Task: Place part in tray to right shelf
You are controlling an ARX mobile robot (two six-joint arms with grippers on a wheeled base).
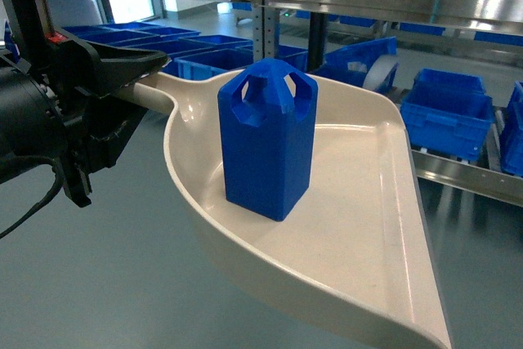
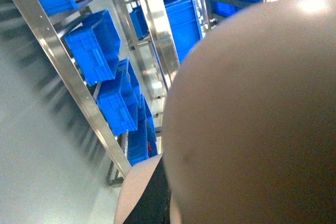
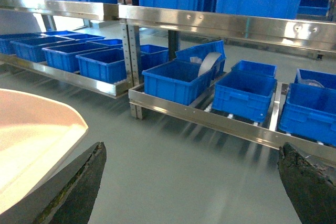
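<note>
Left pincer (image 1: pixel 122 67): I see it at the left of the head view, black, pinching the tray's handle; the jaws themselves are plainly visible on it.
Right pincer (image 3: pixel 194 182): I read it as spread wide, with one dark, worn fingertip (image 3: pixel 79 187) at the lower left of its wrist view and the other at the lower right, nothing between them.
Tray (image 1: pixel 368 226): cream scoop held off the grey floor, flat lip toward my head camera; its edge shows at the left of the right wrist view.
Part (image 1: pixel 267 136): bright-blue block standing upright in the tray, near the handle end, looped top uppermost.
Right shelf (image 3: pixel 210 121): steel rack beyond the tray, low lanes carrying blue crates (image 3: pixel 176 80).
Floor (image 1: pixel 98 284): plain grey, under the tray.
</note>
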